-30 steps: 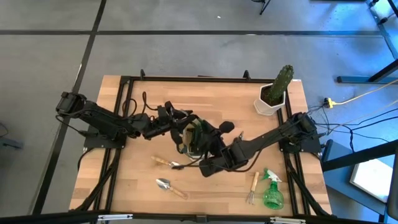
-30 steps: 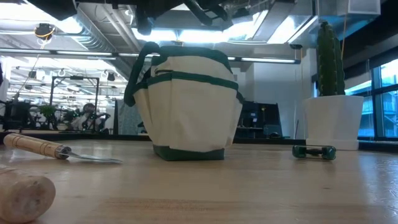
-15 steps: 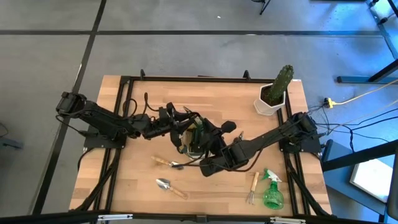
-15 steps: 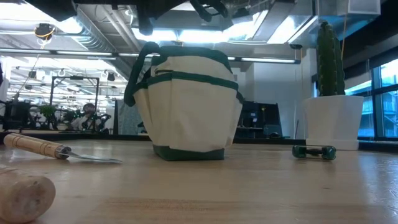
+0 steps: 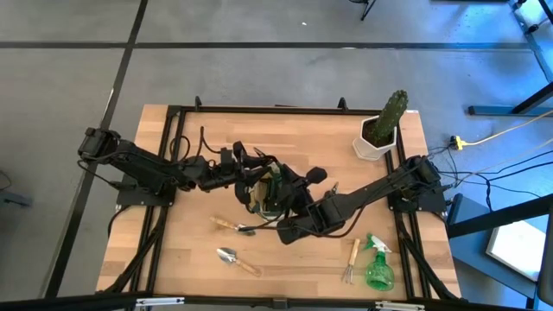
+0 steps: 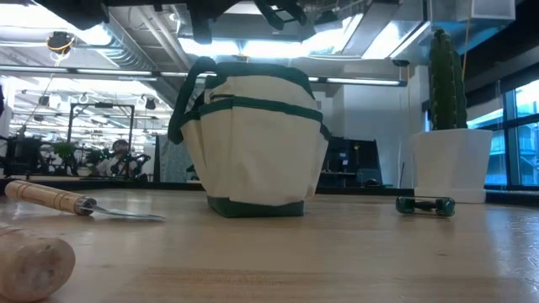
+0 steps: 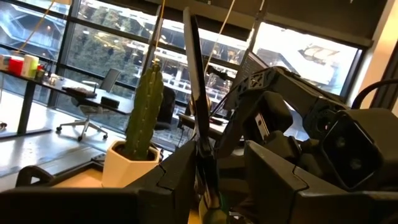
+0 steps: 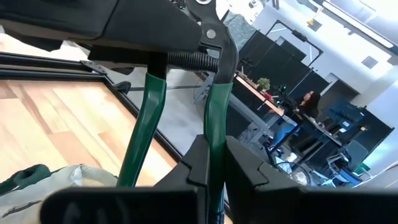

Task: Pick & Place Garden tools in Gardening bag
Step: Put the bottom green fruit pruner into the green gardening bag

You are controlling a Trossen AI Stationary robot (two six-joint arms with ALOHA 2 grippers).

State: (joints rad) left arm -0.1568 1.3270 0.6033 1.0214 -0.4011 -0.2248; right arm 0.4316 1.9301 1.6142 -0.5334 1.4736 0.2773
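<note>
The black pruners with green handles [image 5: 270, 175] are held in the air over the olive and beige gardening bag [image 6: 253, 143], which stands on its base in the middle of the table [image 5: 259, 203]. My left gripper [image 7: 208, 186] is part open around the pruners' blade end. My right gripper [image 8: 211, 168] is shut on one green handle. In the high view the left gripper [image 5: 244, 171] comes from the table's left and the right gripper [image 5: 280, 184] from its right. They meet above the bag's opening. My left gripper has the pruners' thin metal blade [image 7: 198, 124] between its two fingers. The blade stands out past the fingertips, clear of the bag. My right gripper pinches one green handle [image 8: 216, 118] between its two fingers, below the coil spring [image 8: 193, 59]. The other handle [image 8: 142, 124] is free, and the pruners are lifted clear.
Wooden-handled tools lie near the front: one [image 5: 229, 226] beside the bag, a trowel [image 5: 238, 259] and a hand fork [image 5: 350, 259]. A green spray bottle [image 5: 378, 269] lies at the front right. The cactus in its white pot [image 5: 380, 130] stands at the back right. A small dark tool [image 6: 425, 205] lies right of the bag.
My left gripper has edged slightly toward the table's front, over the bag, with the pruners' blade end. The bag and the tools on the table have stayed in place.
</note>
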